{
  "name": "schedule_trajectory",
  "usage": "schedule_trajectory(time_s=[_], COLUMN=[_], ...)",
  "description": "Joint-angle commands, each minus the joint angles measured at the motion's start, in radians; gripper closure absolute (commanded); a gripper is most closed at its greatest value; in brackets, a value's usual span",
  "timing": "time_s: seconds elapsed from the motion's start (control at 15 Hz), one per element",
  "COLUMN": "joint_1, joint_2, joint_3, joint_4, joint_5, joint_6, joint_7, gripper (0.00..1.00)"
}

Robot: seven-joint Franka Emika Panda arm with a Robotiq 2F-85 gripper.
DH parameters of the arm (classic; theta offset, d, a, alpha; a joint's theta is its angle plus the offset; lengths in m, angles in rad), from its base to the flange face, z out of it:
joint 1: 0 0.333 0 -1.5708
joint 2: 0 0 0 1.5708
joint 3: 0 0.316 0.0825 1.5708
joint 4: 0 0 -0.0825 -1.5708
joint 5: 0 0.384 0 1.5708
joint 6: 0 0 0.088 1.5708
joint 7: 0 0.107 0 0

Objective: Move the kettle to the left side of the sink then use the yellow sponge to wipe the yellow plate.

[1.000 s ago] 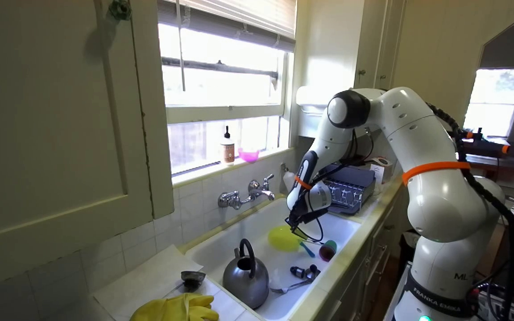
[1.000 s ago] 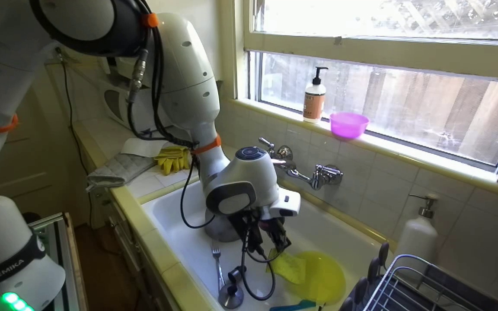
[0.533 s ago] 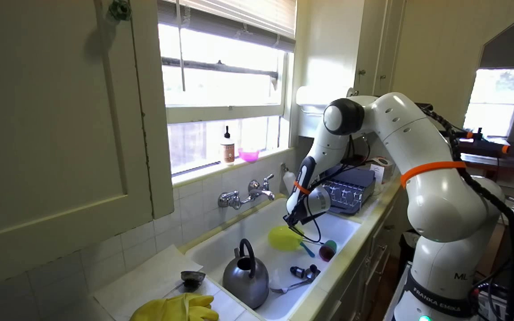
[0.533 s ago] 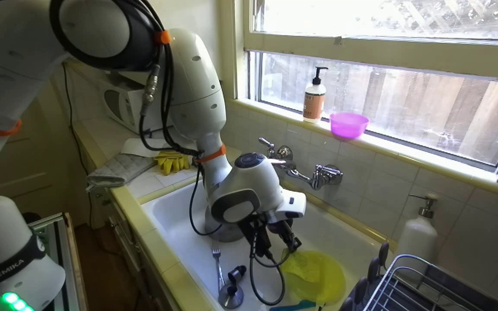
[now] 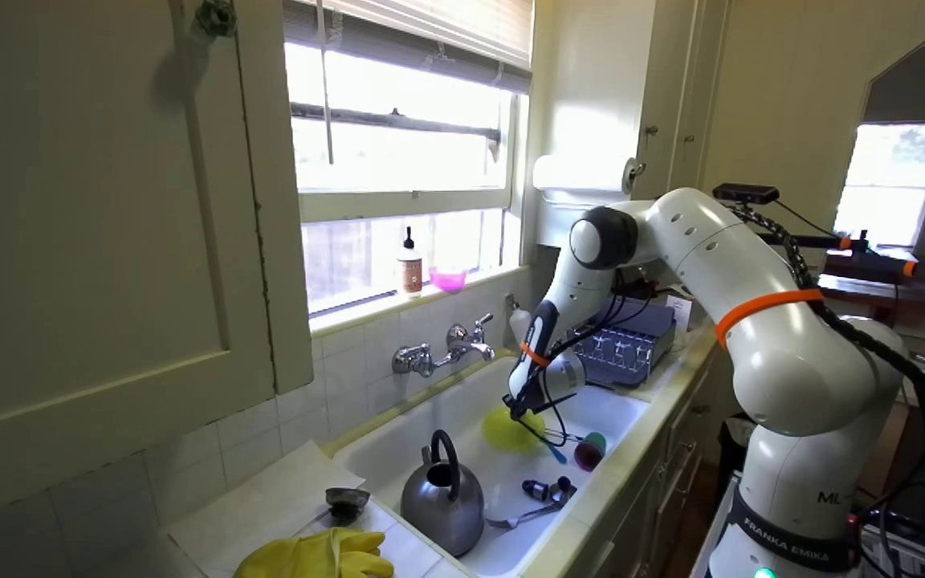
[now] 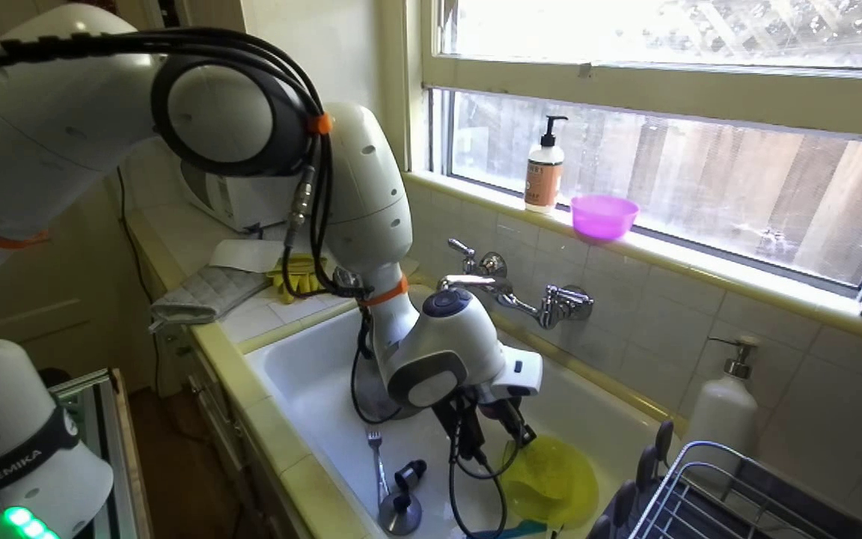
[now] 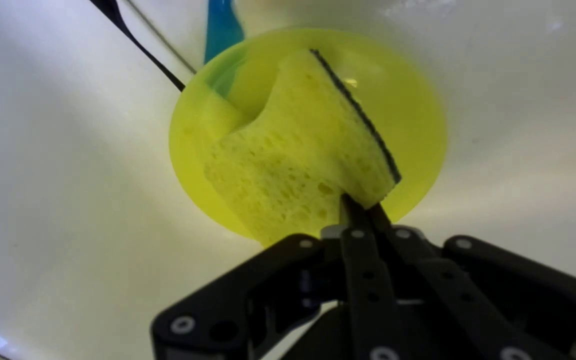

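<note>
Yellow sponge point(image 7: 298, 155) lies over the yellow plate point(image 7: 418, 125) in the sink point(image 5: 619, 413); whether it presses or hangs just above, can't tell. Fingers point(image 7: 365, 280) narrow, pinching the sponge by one edge. Kettle point(image 5: 442, 506) upright in the basin, at what I take for the left end, apart from the plate. First step probably done; wiping seems the step in hand.

Risks: edge grip means drag could peel the sponge loose, or fold it so bare fingers scrape the plate. Nothing visible pins the plate; it may slide along with the stroke instead of getting wiped. Blue utensil point(image 7: 222, 30) shows through the rim, apparently underneath; pressure there might rock it. Cable loop point(image 6: 452, 479) droops low by the metal piece point(image 6: 401, 515); a broad sweep could snag it.
</note>
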Motion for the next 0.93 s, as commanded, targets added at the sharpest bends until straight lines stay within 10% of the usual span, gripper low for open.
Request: schedule_trajectory(time_s=[0.0, 0.6, 0.87], joint_1=[0.02, -0.017, 0.016], joint_2=[0.084, 0.098, 0.161], joint_3=[-0.019, 0.104, 0.059], joint_4=[0.095, 0.191, 0.296], joint_5=[-0.007, -0.024, -0.008], joint_6=[-0.044, -0.129, -0.123], joint_7=[0.034, 0.019, 0.036], gripper=[0.99, 0.99, 0.99])
